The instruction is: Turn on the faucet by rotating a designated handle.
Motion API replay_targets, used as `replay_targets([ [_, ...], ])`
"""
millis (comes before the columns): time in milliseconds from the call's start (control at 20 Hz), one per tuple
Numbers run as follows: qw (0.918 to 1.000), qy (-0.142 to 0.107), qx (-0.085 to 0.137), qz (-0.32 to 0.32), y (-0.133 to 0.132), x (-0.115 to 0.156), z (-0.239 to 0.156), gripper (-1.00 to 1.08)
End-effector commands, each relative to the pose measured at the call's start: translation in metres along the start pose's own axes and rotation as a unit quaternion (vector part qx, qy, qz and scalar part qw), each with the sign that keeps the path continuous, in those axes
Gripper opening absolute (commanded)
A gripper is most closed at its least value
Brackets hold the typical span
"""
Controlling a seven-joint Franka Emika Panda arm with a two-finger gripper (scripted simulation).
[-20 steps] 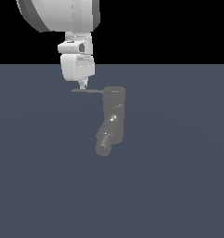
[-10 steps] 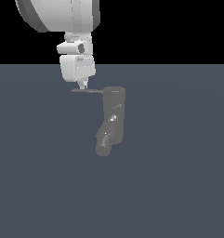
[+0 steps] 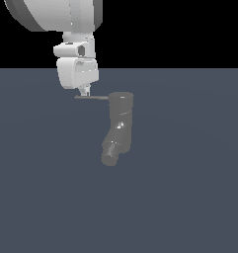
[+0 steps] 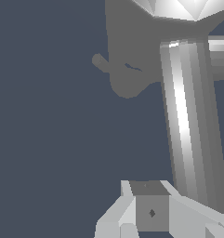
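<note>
Faucet: I see the faucet [image 3: 121, 121] upright on the dark bench [image 3: 189, 188], near the middle of the exterior view, spout angled down toward that view's left.
Handle: the handle [image 3: 92, 98] sticks out level from the top cap toward the exterior view's left; in the wrist view it runs down the right part of the frame as a bright rod [image 4: 192, 121].
End effector: my end effector [image 3: 84, 92] sits just above the handle's outer end, fingertips at the rod; I cannot tell how far the fingers are parted or whether they grip anything.
</note>
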State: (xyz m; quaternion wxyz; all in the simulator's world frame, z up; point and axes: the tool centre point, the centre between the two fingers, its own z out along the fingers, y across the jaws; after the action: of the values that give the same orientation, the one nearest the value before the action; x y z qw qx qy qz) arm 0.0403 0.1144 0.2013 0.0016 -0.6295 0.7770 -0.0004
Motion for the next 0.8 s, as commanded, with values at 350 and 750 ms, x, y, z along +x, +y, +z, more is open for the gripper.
replay_targets([
  [350,1.0,0.001,-0.001,0.001,0.031,0.002,0.0,-1.0],
  [750,1.0,0.001,-0.001,0.001,0.057,0.003,0.0,-1.0],
])
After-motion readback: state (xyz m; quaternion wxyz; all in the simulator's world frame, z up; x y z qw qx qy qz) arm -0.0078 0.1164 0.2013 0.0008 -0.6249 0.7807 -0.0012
